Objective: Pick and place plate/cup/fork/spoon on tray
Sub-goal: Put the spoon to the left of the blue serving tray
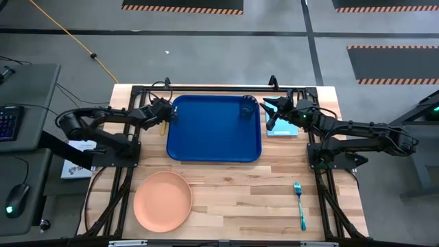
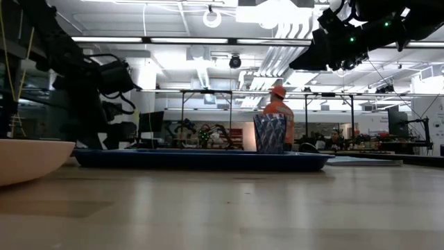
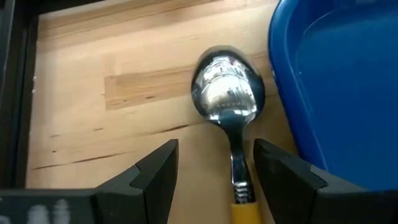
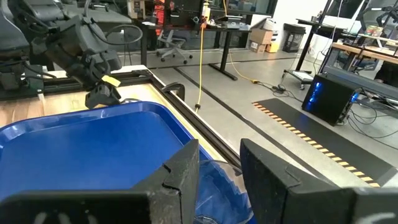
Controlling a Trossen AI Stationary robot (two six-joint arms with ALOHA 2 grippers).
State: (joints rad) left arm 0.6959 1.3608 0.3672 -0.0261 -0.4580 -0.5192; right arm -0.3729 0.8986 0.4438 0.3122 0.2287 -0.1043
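Silvery spoon (image 3: 227,99) lies between left tool's (image 3: 214,180) open fingers.

The tray (image 1: 214,130) lies at the table's (image 1: 240,199) twelve o'clock edge, with the cup (image 1: 247,107) standing in its two o'clock corner. The spoon (image 3: 229,99) lies on the table just beside the tray's nine o'clock side, and a flat sheet (image 1: 285,127) lies at the tray's three o'clock side. The plate (image 1: 162,200) sits at the table's seven o'clock, and the fork (image 1: 300,204) at its five o'clock, both well apart from the tray.
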